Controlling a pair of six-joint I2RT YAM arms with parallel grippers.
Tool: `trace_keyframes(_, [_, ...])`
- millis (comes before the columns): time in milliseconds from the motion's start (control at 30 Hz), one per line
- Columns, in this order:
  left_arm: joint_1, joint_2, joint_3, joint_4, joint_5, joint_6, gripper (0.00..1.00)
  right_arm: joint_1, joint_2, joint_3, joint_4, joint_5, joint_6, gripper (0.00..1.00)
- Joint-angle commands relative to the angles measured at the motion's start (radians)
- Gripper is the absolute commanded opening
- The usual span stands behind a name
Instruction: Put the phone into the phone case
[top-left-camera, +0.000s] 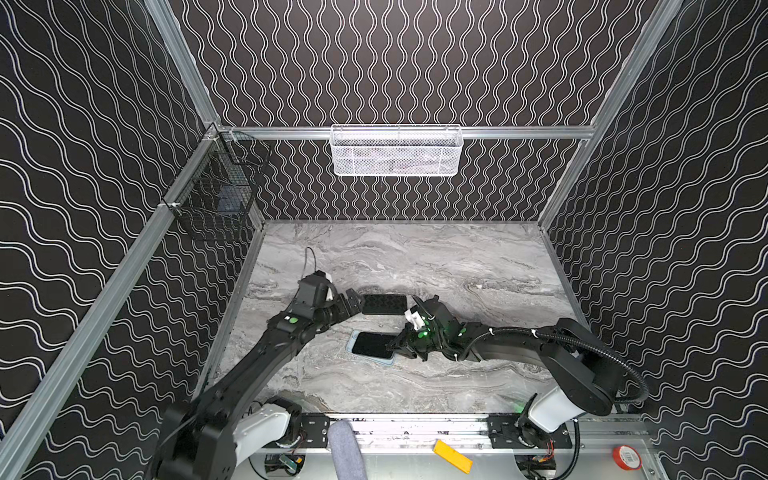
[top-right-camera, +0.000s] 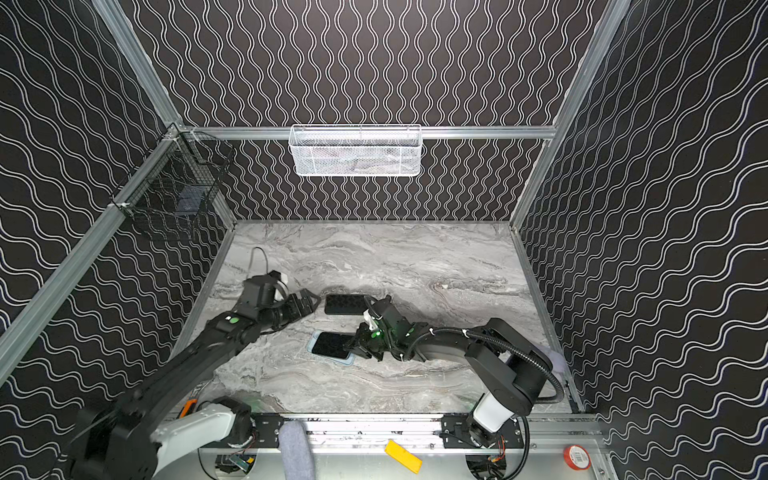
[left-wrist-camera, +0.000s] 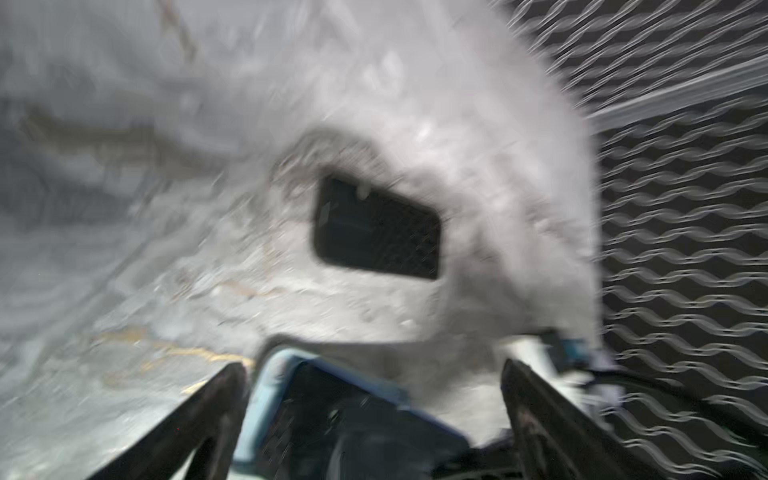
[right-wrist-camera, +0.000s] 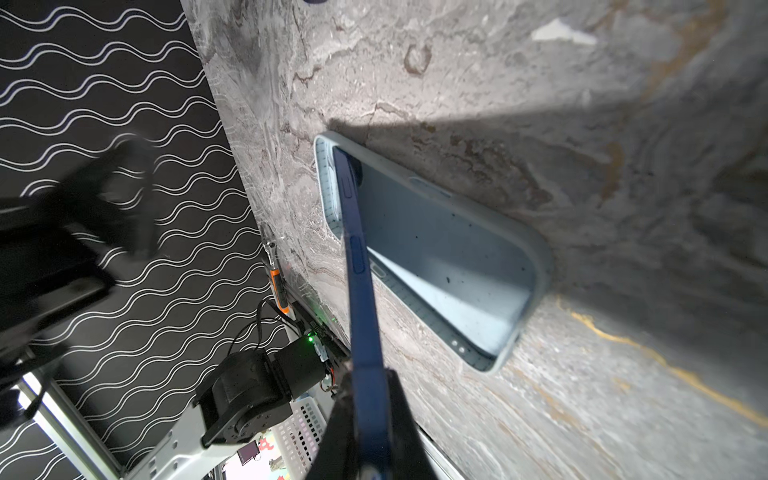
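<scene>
We see the phone (top-left-camera: 371, 345) just below ctr in both top views, dark screen up, tilted: its far end is down in the phone case (top-left-camera: 353, 338), its near end raised and pinched by the right gripper (top-left-camera: 392, 345), jaws closed tight on it. In the right wrist view the phone (right-wrist-camera: 358, 257) shows as a thin blue edge running from bottom ctr up to the case's upper-left corner; the pale-blue case (right-wrist-camera: 457, 270) lies open side up, flat on the marble table (top-left-camera: 457, 257), w/ most of its floor uncovered. The left gripper (top-left-camera: 355, 304) sits up and left of the phone in a top view, jaws spread wide w/ nothing btwn them, tips just beside a black slab (top-left-camera: 384, 304) lying flat on the table. Left wrist view is blurred; we make out the slab (left-wrist-camera: 376, 226) at ctr and the spread fingers (left-wrist-camera: 216, 399) at bottom. A white mesh basket (top-left-camera: 397, 151) hangs at the back rail, upper ctr.
</scene>
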Motion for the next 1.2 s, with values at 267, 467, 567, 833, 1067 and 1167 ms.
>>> trace_keyframes(267, [0.001, 0.175, -0.114, 0.170, 0.247, -0.072, 0.99, -0.016, 0.020, -0.006, -0.190, 0.054, -0.003, 0.00])
trace_keyframes(467, [0.001, 0.219, -0.166, 0.268, 0.288, -0.132, 0.99, -0.016, 0.058, -0.004, -0.153, 0.025, -0.001, 0.00])
trace_keyframes(567, [-0.005, 0.242, -0.188, 0.324, 0.315, -0.171, 0.98, -0.014, 0.078, -0.004, -0.136, 0.012, 0.004, 0.00])
trace_keyframes(833, [-0.012, 0.174, -0.188, 0.272, 0.276, -0.162, 0.99, -0.015, 0.112, 0.013, -0.140, 0.001, 0.004, 0.00])
trace_keyframes(1067, [-0.011, 0.135, -0.168, 0.222, 0.243, -0.138, 0.99, -0.013, 0.082, 0.019, -0.237, 0.032, -0.039, 0.08])
trace_keyframes(1167, [-0.011, 0.133, -0.167, 0.223, 0.242, -0.144, 0.99, -0.008, 0.069, 0.040, -0.298, 0.057, -0.073, 0.24])
